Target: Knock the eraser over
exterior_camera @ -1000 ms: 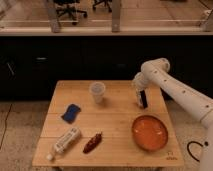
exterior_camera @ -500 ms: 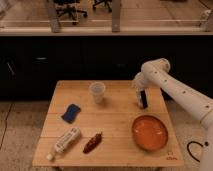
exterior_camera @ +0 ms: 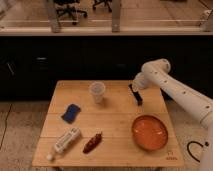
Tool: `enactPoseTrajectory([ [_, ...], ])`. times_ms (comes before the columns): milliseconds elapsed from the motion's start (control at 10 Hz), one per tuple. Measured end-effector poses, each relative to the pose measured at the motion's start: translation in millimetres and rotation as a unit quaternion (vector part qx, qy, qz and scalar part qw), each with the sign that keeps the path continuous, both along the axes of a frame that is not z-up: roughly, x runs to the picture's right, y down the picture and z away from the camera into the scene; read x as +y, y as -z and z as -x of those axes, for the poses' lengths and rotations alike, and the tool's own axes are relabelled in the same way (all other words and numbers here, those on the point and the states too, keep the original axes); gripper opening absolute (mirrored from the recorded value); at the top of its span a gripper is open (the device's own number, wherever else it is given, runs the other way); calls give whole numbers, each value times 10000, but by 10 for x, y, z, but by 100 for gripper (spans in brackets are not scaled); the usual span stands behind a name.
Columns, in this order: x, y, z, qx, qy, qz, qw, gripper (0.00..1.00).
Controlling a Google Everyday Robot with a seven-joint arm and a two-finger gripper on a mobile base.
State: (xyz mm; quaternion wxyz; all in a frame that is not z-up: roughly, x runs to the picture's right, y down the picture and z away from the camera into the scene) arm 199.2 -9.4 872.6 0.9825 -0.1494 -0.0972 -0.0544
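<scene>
The eraser [exterior_camera: 138, 98] is a slim black block on the right part of the wooden table [exterior_camera: 115, 120], lying knocked over, to the right of the clear plastic cup [exterior_camera: 97, 92]. My gripper [exterior_camera: 133, 87] is at the end of the white arm [exterior_camera: 165, 82], which reaches in from the right. It sits right at the eraser's top end. The white gripper stands out against the dark eraser, but I cannot tell whether they touch.
An orange plate [exterior_camera: 149, 132] lies at the front right, just below the eraser. A flat blue pad [exterior_camera: 71, 112] lies at the left. A white tube [exterior_camera: 65, 141] and a dark red chili [exterior_camera: 93, 143] lie near the front left edge. A dark counter stands behind the table.
The dark block has toppled over to the left, and the gripper has barely moved. The other things have not moved.
</scene>
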Motion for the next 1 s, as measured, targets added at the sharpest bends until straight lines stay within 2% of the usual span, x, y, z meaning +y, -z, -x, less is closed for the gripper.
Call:
enactPoseTrajectory([
  [1000, 71, 22, 60, 2, 32, -37, 10000, 0],
])
